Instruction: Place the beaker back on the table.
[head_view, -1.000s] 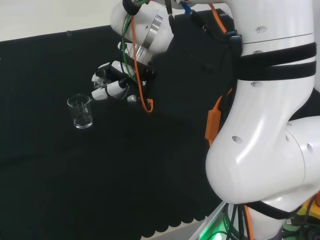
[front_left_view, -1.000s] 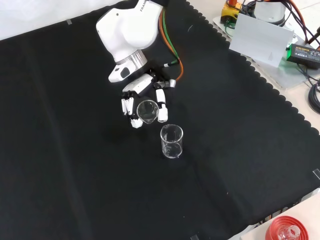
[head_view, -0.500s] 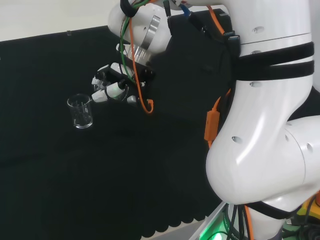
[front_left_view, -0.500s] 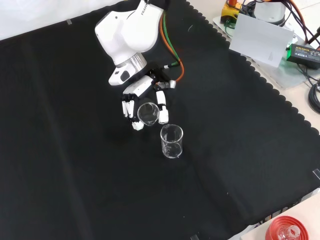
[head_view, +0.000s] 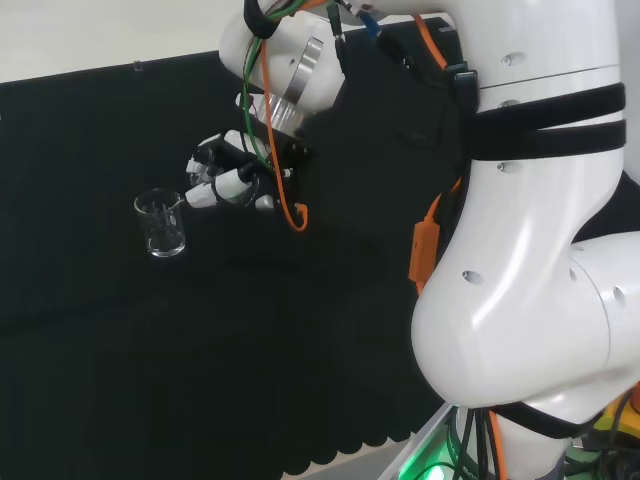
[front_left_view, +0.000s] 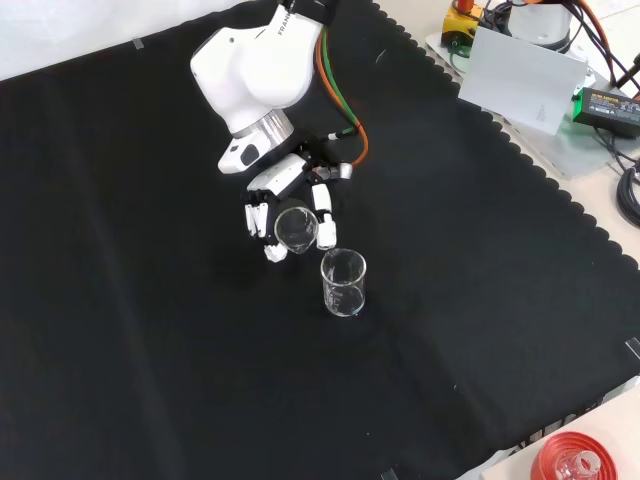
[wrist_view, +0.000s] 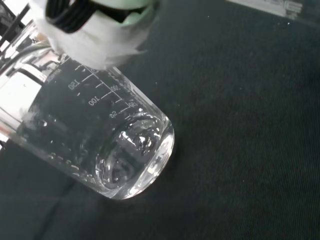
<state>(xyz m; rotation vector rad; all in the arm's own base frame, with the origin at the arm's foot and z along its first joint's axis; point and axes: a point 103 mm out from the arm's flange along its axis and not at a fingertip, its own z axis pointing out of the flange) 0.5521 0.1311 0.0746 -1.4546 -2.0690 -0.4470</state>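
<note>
So the robot hand (front_left_view: 285, 205) has its fingers curled around a clear beaker (front_left_view: 296, 228), and it's holding it up off the worktop (front_left_view: 150, 330) rather than resting on it. In the front view you look almost straight into the beaker's mouth, so it's tipped well over on its side, which makes sense if it was just used to pour. The wrist view backs that up: the held beaker (wrist_view: 107, 145) lies slanted across the palm with its round base toward the cloth and its printed scale facing the camera, and I can't see any liquid sitting in it.

Right below it in the front view stands a second beaker (front_left_view: 343, 283), upright on the black cloth, just beside the fingers but not touching them as far as I can tell. In the head view that second beaker (head_view: 162, 222) sits to the left of the robot hand (head_view: 228, 172).

My guess is the held one has to be turned upright first, then lowered onto bare cloth clear of the standing one, otherwise it could knock it.
</note>
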